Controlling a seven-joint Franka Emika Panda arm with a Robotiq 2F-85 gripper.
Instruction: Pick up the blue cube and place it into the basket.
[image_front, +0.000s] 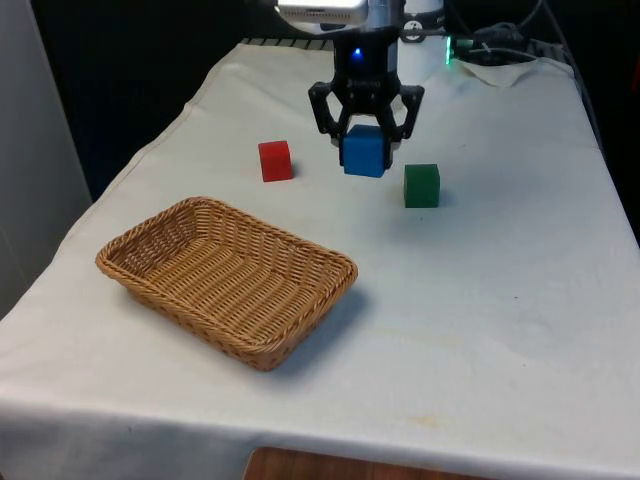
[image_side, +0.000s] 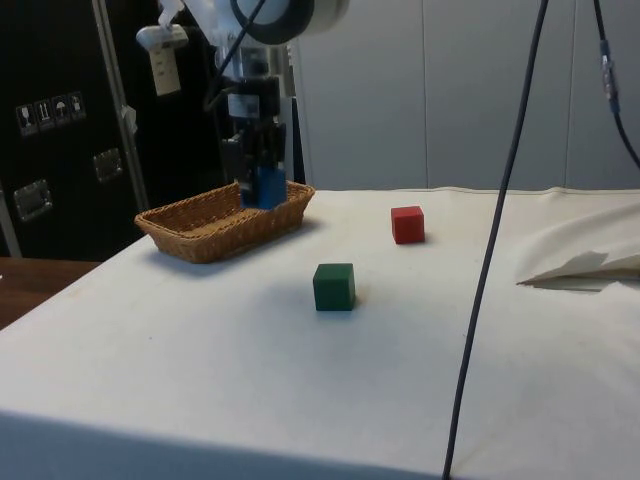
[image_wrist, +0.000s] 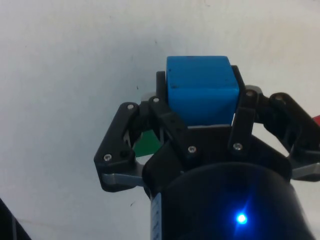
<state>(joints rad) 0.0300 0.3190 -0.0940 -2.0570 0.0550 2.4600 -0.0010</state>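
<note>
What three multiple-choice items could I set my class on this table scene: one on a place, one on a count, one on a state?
1. Where is the blue cube?
A. In the basket
B. Held in the claw above the cloth
C. On top of the red cube

2. How many cubes rest on the cloth?
A. One
B. Two
C. Four

3. What is the state of the basket?
A. Empty
B. Tipped over
C. Holding the green cube

Key:
1 B: the claw grips the blue cube off the cloth, between the red cube and the green cube in the front view.
2 B: the red and green cubes alone sit on the cloth.
3 A: the basket stands upright with nothing inside.
</note>
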